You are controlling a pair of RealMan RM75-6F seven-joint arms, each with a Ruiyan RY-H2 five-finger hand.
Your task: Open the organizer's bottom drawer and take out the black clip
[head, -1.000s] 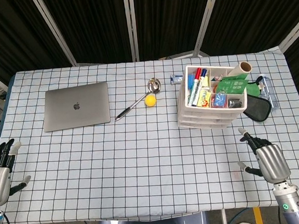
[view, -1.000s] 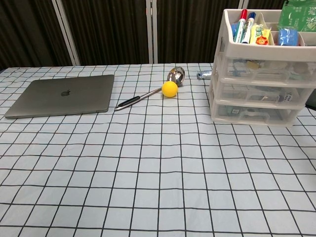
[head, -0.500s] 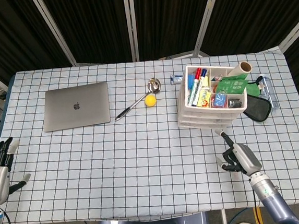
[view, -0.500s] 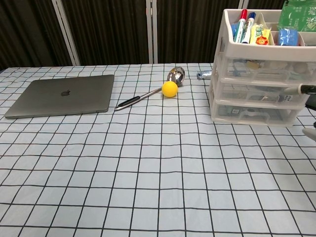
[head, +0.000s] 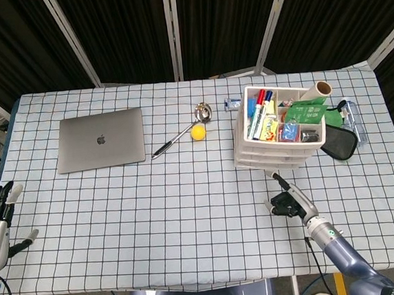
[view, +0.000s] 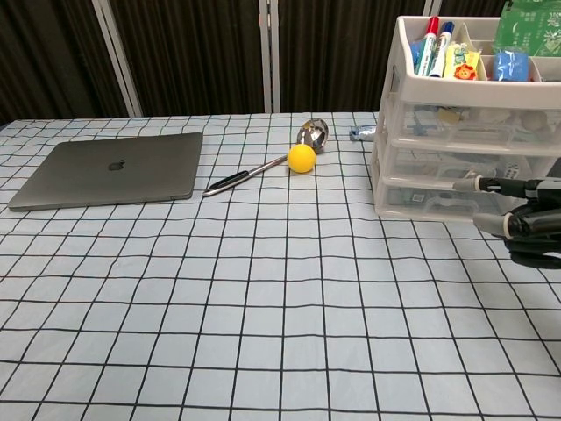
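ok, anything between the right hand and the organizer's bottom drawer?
Nothing: in the head view only bare checked cloth separates the right hand from the bottom drawer.

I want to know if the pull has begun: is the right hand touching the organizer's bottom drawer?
Cannot tell. In the chest view the right hand points a finger toward the bottom drawer, overlapping it; the head view shows no plain contact or gap.

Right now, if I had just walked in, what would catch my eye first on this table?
Probably the white plastic drawer organizer on the right side of the checked tablecloth, its top tray crammed with colourful markers and packets. In front of it the robot's right hand points one finger toward the drawers, which are all closed. Further left lie a closed grey laptop and a yellow ball beside a metal ladle.
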